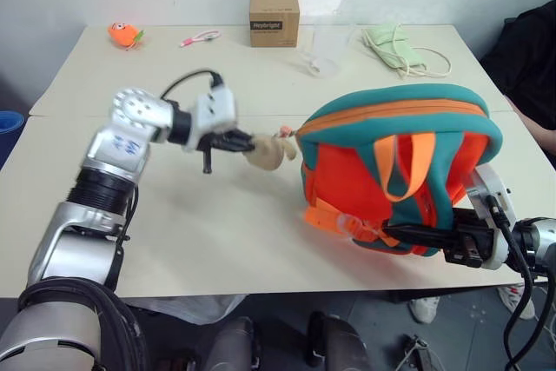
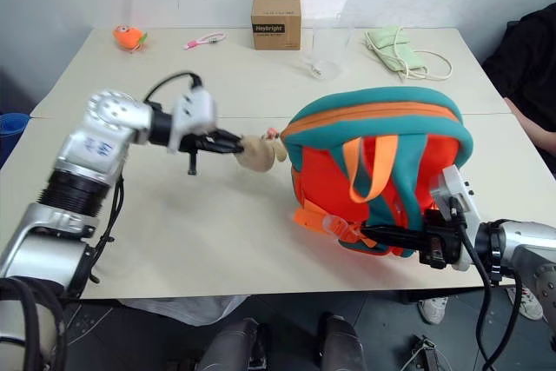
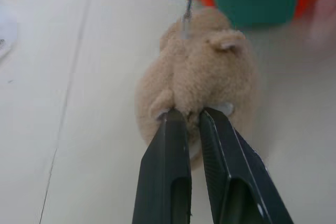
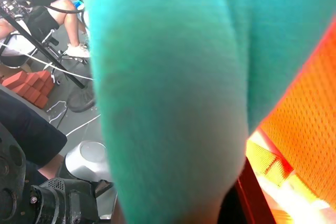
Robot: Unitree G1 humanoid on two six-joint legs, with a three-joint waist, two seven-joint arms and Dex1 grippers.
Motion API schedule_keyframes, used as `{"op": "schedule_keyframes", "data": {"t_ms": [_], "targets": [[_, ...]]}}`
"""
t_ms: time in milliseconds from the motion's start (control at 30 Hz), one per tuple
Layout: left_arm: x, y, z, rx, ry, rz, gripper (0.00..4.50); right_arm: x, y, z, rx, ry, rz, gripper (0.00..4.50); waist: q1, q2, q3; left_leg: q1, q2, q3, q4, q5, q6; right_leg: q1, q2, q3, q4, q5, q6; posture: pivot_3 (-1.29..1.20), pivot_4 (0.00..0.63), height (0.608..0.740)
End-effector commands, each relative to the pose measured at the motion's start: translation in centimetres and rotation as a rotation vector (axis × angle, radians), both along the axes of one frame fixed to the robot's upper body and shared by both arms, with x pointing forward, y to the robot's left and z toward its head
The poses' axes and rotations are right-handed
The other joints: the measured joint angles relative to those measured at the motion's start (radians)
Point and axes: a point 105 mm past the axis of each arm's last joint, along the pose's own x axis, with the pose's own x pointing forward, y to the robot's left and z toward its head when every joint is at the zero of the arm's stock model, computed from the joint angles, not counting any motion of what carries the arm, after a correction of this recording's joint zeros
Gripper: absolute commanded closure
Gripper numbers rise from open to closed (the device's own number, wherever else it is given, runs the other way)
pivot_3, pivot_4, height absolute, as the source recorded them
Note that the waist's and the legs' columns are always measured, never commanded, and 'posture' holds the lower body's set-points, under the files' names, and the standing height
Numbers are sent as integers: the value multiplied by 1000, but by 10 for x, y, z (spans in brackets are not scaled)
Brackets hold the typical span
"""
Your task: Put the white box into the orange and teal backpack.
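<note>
Left gripper (image 3: 188,116) is pinched shut on the plush animal (image 3: 202,77), right gripper (image 2: 382,236) is clamped shut on an orange strap of the orange and teal backpack (image 2: 382,162).

So both sets of jaws are closed on the bag or its charm, none on the white box, which I can't spot anywhere. The backpack stands upright on the table (image 1: 217,241), near the front edge, zipper looks closed. My guess: it's soft and floppy, pulling the plush will just tug its clip, so better to grab the zipper pull or top trim. Behind it sit a brown cardboard box (image 1: 274,19) and a pale green pouch (image 1: 393,45).
</note>
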Motion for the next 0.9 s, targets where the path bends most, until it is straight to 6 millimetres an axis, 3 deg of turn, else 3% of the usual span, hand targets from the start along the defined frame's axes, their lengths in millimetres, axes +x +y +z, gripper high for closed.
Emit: {"op": "schedule_keyframes", "data": {"t_ms": [33, 200, 400, 433, 467, 633, 800, 900], "targets": [[-22, -39, -33, -9, 13, -137, 4436, 5, -4, 4, 13, -36, -32, 4438, 0, 0, 0, 0, 0, 0, 0, 0, 0, 0, -1, 1, -1, 0, 0, 0, 150, 740], [-36, -56, -50, -3, 0, -179, 4436, 14, -6, 4, 17, -73, -71, 4438, 4, 0, 0, -2, -1, -2, 2, -1, 1, 0, -8, 5, -1, 0, 1, 0, 150, 740], [-42, -37, -28, -203, 185, -90, 4436, 22, -18, 7, 15, -95, -147, 4438, 1, 0, 0, 0, -3, -2, 3, -1, 2, 1, -11, 5, -1, 1, 1, 0, 150, 740], [-43, -30, -26, -223, 223, -75, 4436, 23, -23, 9, 12, -86, -167, 3699, -1, 0, 0, 0, -3, -2, 3, -1, 2, 1, -11, 5, -1, 1, 1, 0, 150, 740], [-45, -23, -24, -240, 254, -65, 4436, 24, -29, 11, 15, -64, -185, 3417, -2, 0, 0, 0, -3, -2, 3, -1, 2, 1, -11, 5, -1, 1, 1, 0, 150, 740], [-54, 25, -4, -294, 398, 8, 2877, 5, -72, 49, -43, -85, -245, 1737, -5, 2, 1, -1, -3, -2, 3, 0, 2, 1, -9, 2, 1, 1, 1, 0, 150, 740], [-69, 82, 48, -421, 510, 78, 1367, -29, -140, 78, -126, -63, -400, 74, -2, 2, 1, -2, -1, -2, 3, -1, 3, 1, -2, -4, -1, 1, 1, 0, 150, 740], [-70, 111, 85, -534, 478, 137, 474, -43, -178, 88, -141, -71, -534, 0, -1, 1, 1, -2, -2, -2, 3, -2, 4, 2, -2, -3, -2, 1, 2, 0, 150, 740]]}}
